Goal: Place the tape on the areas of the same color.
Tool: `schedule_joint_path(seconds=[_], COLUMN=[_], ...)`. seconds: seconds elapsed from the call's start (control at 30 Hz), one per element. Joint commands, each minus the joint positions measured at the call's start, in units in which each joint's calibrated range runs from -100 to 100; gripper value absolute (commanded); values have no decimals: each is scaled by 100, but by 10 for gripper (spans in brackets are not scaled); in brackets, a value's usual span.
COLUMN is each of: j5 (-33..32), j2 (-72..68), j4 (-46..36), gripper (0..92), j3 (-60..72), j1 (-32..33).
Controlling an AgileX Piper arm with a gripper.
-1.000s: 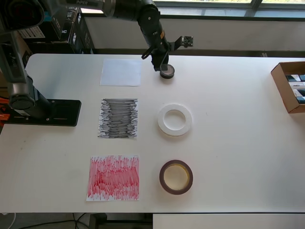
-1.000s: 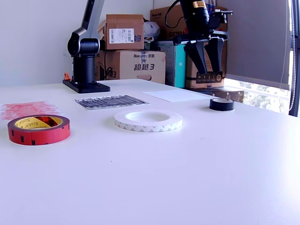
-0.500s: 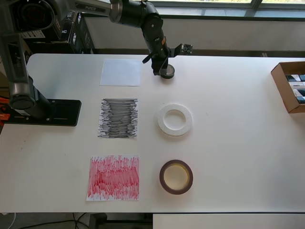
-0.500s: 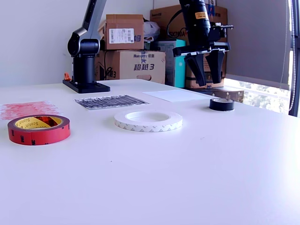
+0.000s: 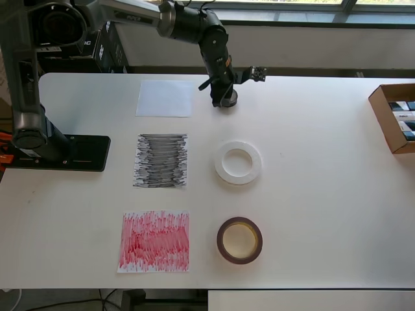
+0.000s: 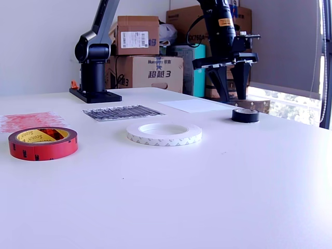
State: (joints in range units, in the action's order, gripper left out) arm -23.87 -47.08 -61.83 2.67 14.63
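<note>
The small black tape roll [image 6: 245, 115] lies on the white table to the right of the plain white sheet [image 5: 165, 98] in the overhead view, partly hidden there [image 5: 230, 99] by the arm. My gripper [image 6: 234, 99] is open and empty, fingers pointing down, just above the black roll; it also shows in the overhead view [image 5: 223, 97]. The white ring [image 5: 238, 162] lies right of the black scribbled sheet [image 5: 161, 161]. The maroon ring with a yellowish core [image 5: 239, 240] lies right of the red scribbled sheet [image 5: 155, 241].
The arm's black base [image 5: 58, 152] stands at the overhead view's left. An open cardboard box [image 5: 395, 118] sits at the table's right edge. Stacked cardboard boxes [image 6: 140, 52] stand behind the table in the exterior view.
The gripper has come down toward the black roll, jaws still open. The rolls and sheets have not moved.
</note>
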Motion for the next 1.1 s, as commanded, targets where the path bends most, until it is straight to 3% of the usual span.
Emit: schedule_joint_path(seconds=[0.0,1.07], j5=[3,36], j2=[-128,-474], j4=[-49,-7], gripper=[482,460], j3=[92,119], j1=[30,77])
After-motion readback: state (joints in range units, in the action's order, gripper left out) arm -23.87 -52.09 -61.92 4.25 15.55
